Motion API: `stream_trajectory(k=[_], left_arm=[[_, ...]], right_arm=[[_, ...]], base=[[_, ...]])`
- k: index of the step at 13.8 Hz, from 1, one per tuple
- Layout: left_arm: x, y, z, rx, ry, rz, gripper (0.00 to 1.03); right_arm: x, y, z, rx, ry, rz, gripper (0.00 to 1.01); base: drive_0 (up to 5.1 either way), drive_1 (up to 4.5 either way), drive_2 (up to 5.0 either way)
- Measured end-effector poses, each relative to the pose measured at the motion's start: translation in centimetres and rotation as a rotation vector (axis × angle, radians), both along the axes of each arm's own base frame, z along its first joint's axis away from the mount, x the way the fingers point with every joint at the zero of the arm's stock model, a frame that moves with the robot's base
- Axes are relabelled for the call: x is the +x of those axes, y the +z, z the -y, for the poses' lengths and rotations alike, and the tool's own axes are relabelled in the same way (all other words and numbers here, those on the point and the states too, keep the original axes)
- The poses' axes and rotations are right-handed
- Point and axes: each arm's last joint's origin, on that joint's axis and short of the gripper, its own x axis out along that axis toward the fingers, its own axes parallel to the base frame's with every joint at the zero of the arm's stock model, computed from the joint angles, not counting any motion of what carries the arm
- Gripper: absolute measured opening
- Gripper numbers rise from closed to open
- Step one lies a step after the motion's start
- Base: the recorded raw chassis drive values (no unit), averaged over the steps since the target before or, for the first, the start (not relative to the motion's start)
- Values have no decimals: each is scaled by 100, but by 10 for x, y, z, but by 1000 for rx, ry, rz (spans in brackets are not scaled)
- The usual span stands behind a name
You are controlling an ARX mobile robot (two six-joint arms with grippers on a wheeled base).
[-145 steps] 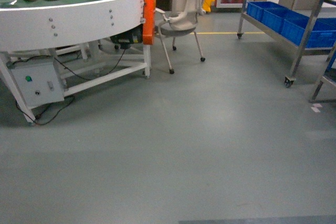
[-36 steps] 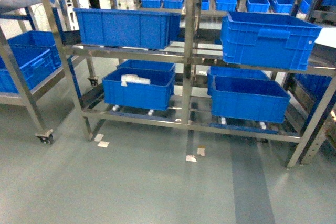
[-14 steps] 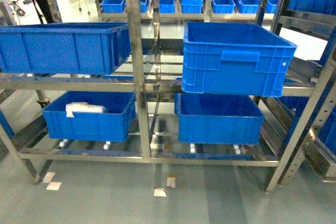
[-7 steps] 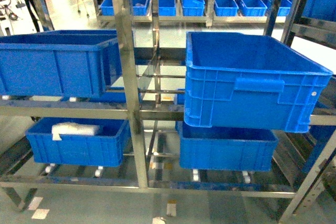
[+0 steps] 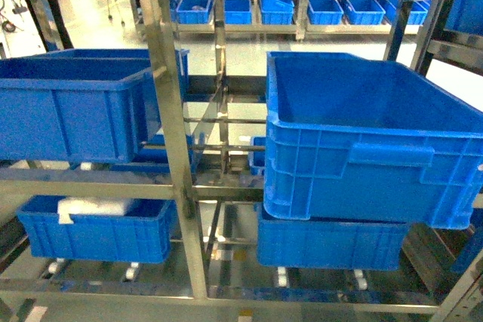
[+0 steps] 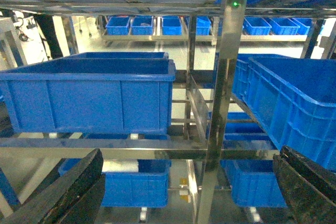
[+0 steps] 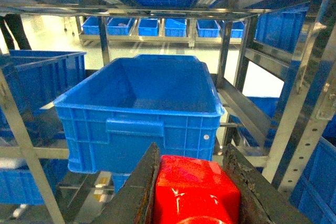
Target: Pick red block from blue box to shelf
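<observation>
Clenched on the red block [image 7: 195, 190], the right claw [image 7: 191, 192] is seen in the right wrist view with its two dark fingers [image 7: 137, 192] pressed against the block's sides. Only the block's glossy top and front are visible; its lower part is cut off by the frame edge. The left claw [image 6: 184, 192] is held released, its dark fingers [image 6: 68, 195] spread wide at the lower corners of the left wrist view, with nothing between them.

Ahead of both claws stands the shelf [image 5: 170, 133], a rack of shiny steel posts and rails with several tiers. A large bright blue crate [image 5: 362, 148] is carried on the middle tier at the right, and a second crate [image 5: 72, 111] on the left of the same tier. Lower crates [image 5: 98, 235] are partly hidden behind the rails; a pale object in the left one cannot be identified. Further small blue bins [image 5: 294, 9] are lined up in the bright room behind. Neither claw appears in the head view.
</observation>
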Motion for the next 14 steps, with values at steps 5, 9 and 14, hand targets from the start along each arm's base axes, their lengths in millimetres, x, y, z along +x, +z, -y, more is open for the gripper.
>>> stream_trajectory(k=[5,9,14], left_arm=[[0,0,0,0,0,0,98],[0,0,0,0,0,0,98],[0,0,0,0,0,0,98]], right_arm=[[0,0,0,0,0,1,29],[0,0,0,0,0,0,29],[0,0,0,0,0,1,29]], base=[[2,420,-416],[2,420,-416],[2,420,-416]])
